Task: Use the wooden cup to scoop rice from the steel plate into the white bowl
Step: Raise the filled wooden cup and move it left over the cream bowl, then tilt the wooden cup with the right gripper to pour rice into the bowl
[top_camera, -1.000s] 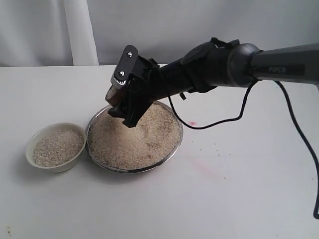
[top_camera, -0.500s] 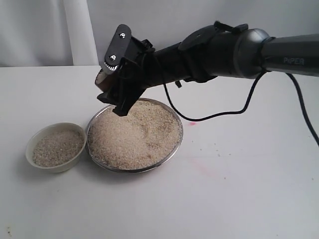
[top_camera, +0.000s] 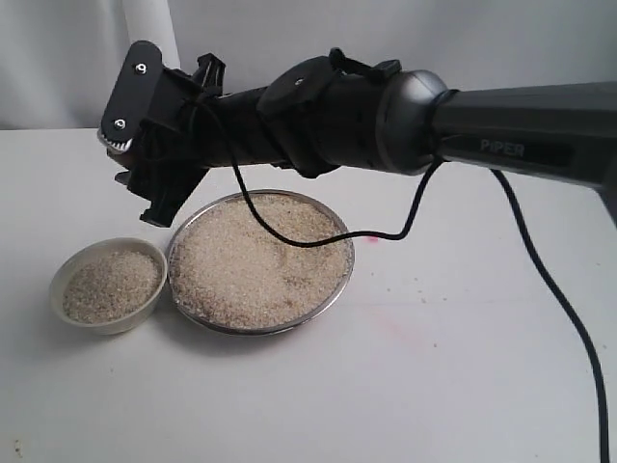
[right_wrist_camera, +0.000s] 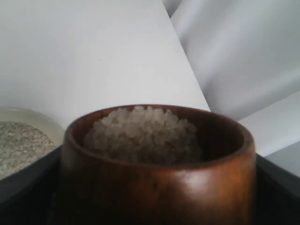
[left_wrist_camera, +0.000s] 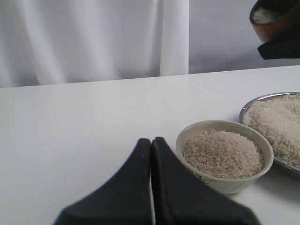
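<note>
Two dark fingers (right_wrist_camera: 26, 187) of the right gripper (top_camera: 145, 193) are set wide and clamped on the sides of the wooden cup (right_wrist_camera: 159, 173), which is heaped with rice (right_wrist_camera: 140, 133). The cup is held mouth up, its long axis near upright, in the air just off the steel plate (top_camera: 349, 275), on the side where the white bowl (top_camera: 106, 326) is set just beside the plate's rim. Rice is held in both vessels. The left gripper (left_wrist_camera: 151, 145) is pressed shut on nothing, beyond the bowl from the plate.

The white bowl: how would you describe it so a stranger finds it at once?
On the white table lies a wide steel plate heaped with rice. Just left of it, in the exterior view, sits the white bowl: smaller, cream ceramic, not metal.
</note>
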Robot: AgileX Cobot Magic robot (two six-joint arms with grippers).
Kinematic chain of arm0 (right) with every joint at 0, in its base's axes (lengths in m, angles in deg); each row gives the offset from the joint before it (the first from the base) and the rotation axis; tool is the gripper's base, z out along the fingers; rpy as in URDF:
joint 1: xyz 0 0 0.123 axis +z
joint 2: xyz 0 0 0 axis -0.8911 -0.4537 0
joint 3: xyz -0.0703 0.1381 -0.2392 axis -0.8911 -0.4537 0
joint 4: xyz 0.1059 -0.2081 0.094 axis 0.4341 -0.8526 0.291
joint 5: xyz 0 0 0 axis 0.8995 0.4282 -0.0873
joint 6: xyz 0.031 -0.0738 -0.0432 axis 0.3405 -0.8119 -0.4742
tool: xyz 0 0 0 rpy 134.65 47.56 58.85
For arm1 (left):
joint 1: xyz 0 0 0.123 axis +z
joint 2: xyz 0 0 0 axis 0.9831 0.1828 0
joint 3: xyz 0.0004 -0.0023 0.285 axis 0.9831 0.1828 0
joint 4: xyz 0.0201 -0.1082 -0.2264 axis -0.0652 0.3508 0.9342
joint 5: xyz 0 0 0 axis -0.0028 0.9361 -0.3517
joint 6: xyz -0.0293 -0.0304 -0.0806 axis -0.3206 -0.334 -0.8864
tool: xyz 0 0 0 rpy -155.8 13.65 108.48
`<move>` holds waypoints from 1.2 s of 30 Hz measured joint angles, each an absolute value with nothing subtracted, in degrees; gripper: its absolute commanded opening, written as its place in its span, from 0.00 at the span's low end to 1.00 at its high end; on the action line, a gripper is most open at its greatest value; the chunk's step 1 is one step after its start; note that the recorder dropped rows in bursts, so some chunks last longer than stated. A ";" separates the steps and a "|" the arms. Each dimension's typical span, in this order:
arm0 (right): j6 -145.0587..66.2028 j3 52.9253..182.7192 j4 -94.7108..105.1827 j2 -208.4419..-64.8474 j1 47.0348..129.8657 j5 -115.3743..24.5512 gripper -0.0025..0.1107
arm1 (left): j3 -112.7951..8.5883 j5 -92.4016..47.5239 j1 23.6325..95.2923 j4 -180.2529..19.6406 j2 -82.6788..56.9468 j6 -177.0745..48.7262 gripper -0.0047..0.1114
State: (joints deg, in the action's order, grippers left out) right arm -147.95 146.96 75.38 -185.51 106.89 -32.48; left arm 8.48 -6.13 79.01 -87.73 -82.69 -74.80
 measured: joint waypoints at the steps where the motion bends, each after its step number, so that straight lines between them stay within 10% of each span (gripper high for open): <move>1: -147.95 147.49 74.72 -185.83 107.23 -33.14 0.02 | 8.48 -6.13 79.01 -87.73 -82.69 -74.80 0.04; 36: -160.59 148.07 67.93 -196.70 116.71 -56.33 0.02 | 8.48 -6.13 79.01 -87.73 -82.69 -74.80 0.04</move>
State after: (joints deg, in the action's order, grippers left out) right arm -160.59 148.07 67.93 -196.70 116.71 -56.33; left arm 8.48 -6.13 79.01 -87.73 -82.69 -74.80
